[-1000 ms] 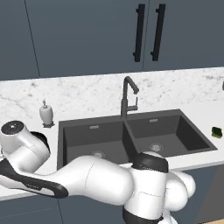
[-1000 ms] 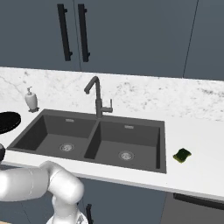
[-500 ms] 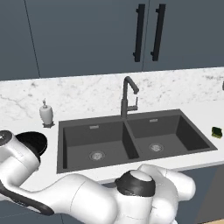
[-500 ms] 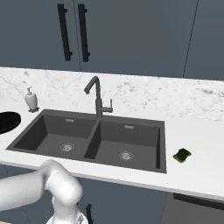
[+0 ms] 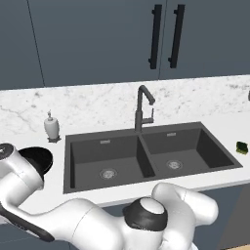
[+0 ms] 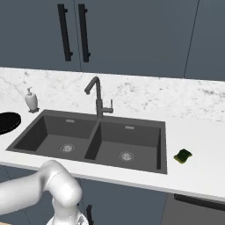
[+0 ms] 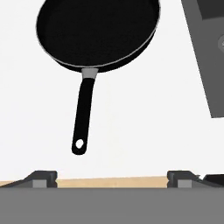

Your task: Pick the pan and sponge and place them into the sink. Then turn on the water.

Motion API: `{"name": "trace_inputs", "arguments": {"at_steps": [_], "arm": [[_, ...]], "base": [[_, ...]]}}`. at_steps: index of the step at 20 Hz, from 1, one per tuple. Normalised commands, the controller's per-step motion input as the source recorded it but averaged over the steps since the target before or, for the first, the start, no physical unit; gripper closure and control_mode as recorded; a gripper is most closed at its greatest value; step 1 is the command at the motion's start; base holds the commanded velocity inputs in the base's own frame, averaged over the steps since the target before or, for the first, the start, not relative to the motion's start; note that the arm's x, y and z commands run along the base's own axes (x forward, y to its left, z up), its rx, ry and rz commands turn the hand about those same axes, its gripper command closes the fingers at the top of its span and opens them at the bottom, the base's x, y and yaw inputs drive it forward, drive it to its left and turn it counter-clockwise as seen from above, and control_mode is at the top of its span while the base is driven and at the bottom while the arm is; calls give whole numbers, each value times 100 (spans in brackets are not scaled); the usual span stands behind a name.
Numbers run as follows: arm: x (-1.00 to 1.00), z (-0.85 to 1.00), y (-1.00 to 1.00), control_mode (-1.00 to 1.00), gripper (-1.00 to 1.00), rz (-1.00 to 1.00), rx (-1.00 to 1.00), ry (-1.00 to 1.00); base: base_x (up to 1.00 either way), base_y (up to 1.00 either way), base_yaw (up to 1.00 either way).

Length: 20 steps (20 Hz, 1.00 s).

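Black fingertips standing wide apart at bottom of hand view, gripper holding nothing | pan lying upper centre on white counter, handle pointing down-frame | sink sitting mid-frame, marble countertop around it | sponge resting right of basin | dark blue cabinets filling top | no writing readable

- The pan is running off the hand view's top edge.
- The sink is being cropped by that view's right edge.
- The arm is partly hiding the pan in the left base view.
- The sponge is appearing too small for detail.
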Motion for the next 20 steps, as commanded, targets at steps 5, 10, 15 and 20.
{"name": "trace_inputs", "arguments": {"at_steps": [5, 10, 15, 20], "arm": [[31, -34, -6, -100, -100, 8, 0, 3], [29, -13, 1, -100, -100, 8, 0, 0], [33, -20, 2, -100, -100, 6, 0, 0], [26, -25, 14, -100, -100, 4, -2, 0]], "base": [[0, 0, 0], [0, 0, 0], [0, 0, 0], [0, 0, 0]]}}
